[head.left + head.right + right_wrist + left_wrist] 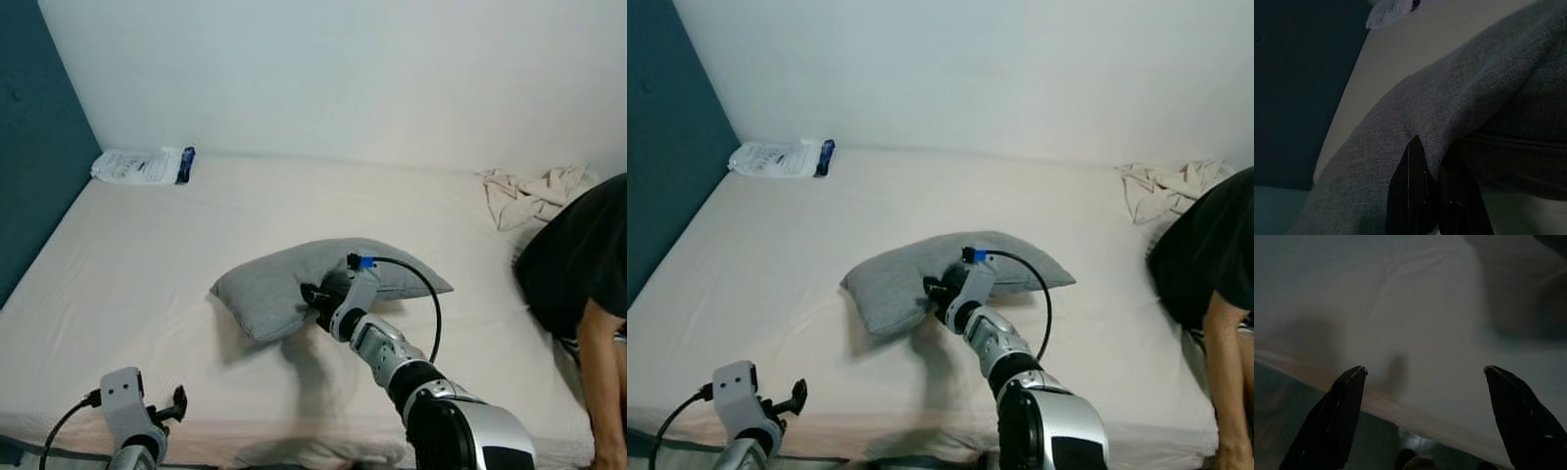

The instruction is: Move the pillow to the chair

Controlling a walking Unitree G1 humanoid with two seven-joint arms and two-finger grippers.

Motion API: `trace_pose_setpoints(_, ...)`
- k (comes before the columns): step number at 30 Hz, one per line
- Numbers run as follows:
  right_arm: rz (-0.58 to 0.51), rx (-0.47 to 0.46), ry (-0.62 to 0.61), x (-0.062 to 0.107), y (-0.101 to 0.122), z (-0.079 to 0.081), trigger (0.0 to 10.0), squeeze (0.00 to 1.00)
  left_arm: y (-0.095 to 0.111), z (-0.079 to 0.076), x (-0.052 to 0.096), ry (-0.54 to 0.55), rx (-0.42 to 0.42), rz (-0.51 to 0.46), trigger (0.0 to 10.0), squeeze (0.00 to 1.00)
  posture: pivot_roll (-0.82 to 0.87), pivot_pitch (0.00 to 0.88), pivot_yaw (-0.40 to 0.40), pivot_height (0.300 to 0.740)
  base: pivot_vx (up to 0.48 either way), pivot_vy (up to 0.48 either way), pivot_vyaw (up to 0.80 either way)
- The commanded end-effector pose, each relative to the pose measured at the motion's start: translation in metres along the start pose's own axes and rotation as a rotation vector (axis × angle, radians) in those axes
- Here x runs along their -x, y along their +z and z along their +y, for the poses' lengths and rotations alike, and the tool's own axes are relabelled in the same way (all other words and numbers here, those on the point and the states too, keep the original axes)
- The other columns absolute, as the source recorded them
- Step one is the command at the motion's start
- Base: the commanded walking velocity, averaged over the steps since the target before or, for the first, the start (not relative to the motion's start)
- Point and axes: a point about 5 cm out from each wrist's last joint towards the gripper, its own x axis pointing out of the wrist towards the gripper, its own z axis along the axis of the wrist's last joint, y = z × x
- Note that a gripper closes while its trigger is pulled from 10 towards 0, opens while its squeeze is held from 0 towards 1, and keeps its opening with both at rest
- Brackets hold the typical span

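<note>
A grey pillow (269, 282) lies in the middle of the cream bed (147, 245), its near edge lifted and bunched. My right gripper (315, 299) reaches out over the mattress and is shut on that near edge; in the right wrist view the black fingers (1418, 196) pinch a fold of the grey pillow (1464, 107). My left gripper (174, 404) hangs low at the bed's front edge, open, with nothing between its fingers (1332, 421).
A white plastic packet (142, 165) lies at the bed's far left corner against the teal wall. Crumpled beige cloth (534, 193) sits at the far right. A person in a black top (583, 264) leans over the bed's right side.
</note>
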Motion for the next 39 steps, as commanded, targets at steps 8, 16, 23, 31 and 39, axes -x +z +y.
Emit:
trace_pose_setpoints(8, 0.014, 0.022, 0.017, 0.001, -0.001, -0.001, 10.0, 0.0, -0.021, 0.006, 0.007, 0.063, 0.038, 0.128, 10.0, 0.0, 0.07, 0.039, -0.09, 0.709, -0.243, 0.0, 0.0)
trace_pose_setpoints(16, 0.037, 0.054, 0.061, 0.002, -0.007, 0.002, 10.0, 0.0, -0.028, 0.007, 0.011, 0.071, -0.001, 0.157, 10.0, 0.0, 0.07, 0.039, -0.088, 0.74, 0.0, 0.0, 0.0)
trace_pose_setpoints(23, 0.119, 0.149, 0.033, 0.004, -0.024, 0.001, 10.0, 0.0, -0.045, 0.006, 0.02, 0.075, -0.051, 0.23, 10.0, 0.0, 0.06, 0.037, -0.089, 0.74, 0.0, 0.0, 0.0)
trace_pose_setpoints(31, 0.397, 0.485, -0.116, 0.034, -0.091, -0.023, 10.0, 0.0, -0.072, 0.012, 0.039, 0.11, -0.061, 0.336, 10.0, 0.0, 0.05, 0.041, -0.088, 0.74, 0.0, 0.0, 0.0)
trace_pose_setpoints(39, 0.615, 0.643, -0.222, 0.076, -0.135, -0.052, 10.0, 0.0, -0.084, 0.02, 0.051, 0.128, -0.077, 0.394, 10.0, 0.0, 0.05, 0.045, -0.081, 0.74, 0.0, 0.0, 0.0)
